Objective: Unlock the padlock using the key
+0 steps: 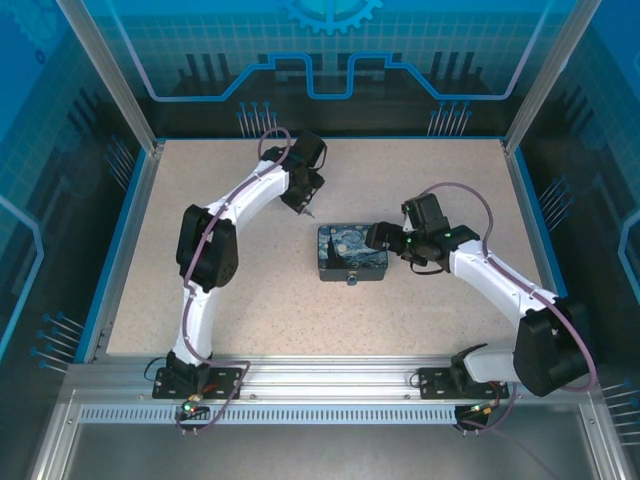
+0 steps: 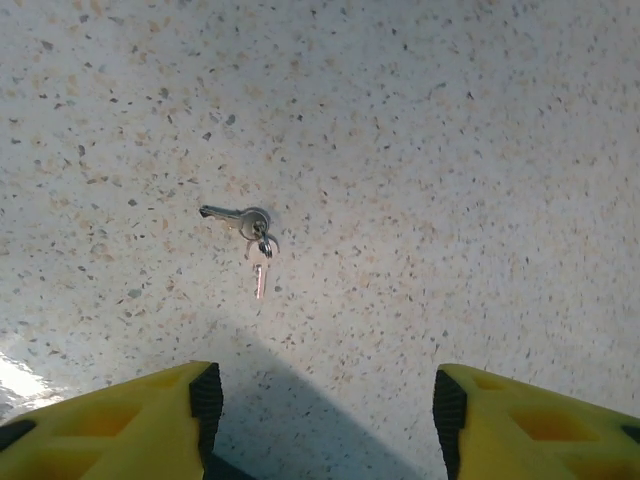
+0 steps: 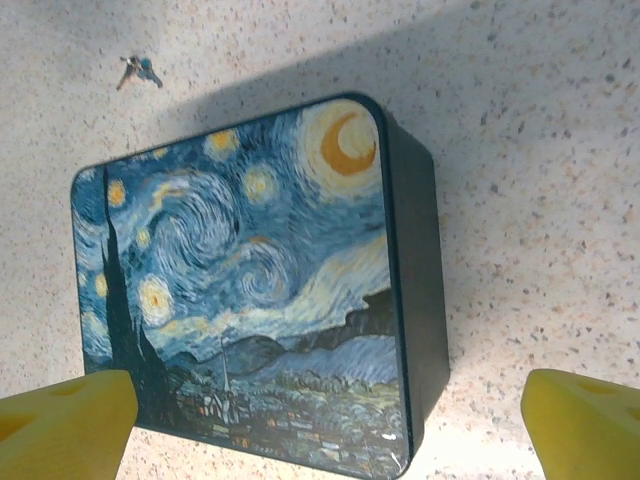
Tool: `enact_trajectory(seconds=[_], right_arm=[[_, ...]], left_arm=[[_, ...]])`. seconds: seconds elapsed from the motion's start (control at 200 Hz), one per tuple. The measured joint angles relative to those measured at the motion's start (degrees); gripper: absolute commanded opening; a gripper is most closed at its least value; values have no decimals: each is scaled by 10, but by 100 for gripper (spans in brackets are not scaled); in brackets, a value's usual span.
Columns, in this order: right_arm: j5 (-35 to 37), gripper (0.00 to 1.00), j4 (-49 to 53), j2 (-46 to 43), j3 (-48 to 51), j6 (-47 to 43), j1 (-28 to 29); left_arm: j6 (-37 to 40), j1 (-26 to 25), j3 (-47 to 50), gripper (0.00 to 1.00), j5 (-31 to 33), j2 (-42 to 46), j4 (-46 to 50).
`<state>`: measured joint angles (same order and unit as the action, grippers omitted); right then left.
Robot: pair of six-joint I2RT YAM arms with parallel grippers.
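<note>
You are reading no text, brand, number or label anywhere. The printed box (image 1: 352, 252) at the middle of the table (image 1: 250, 300) is showing only a painted night sky, and the wall panels (image 1: 330, 60) at twelve o'clock are carrying line graphics without letters.

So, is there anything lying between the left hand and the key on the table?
Nothing visible does. In the left wrist view the key, on a small ring with a second one, lies flat on the table ahead of the open left hand, with bare speckled surface between them.
</note>
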<state>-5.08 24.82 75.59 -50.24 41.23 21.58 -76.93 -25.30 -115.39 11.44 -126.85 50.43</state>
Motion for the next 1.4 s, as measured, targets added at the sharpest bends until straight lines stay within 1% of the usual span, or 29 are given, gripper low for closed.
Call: enact_trajectory(seconds=[0.13,0.285,0.555,0.805,0.905,1.02,1.261,1.401], right_arm=[[-1,99,0,0,4,2,0],[-1,99,0,-5,6,3,-2],[-1,100,0,-14,18,8,-8],[0,100,0,-16,18,10,-8],[1,99,0,-19,18,10,-8],[1,99,0,-21,18,12,-9],[6,100,2,-25,18,12,-10],[13,100,8,-36,18,12,-10]], left_arm=[[-27,0,-5,58,9,-26,27],[-40,0,-5,57,10,-53,46],[-42,0,-28,57,10,-82,53],[-42,0,-74,57,10,-116,58],[-42,0,-94,55,10,-136,63],[-43,0,-104,50,10,-150,66],[-47,0,-119,47,10,-162,84],[-49,0,-125,39,12,-169,97]])
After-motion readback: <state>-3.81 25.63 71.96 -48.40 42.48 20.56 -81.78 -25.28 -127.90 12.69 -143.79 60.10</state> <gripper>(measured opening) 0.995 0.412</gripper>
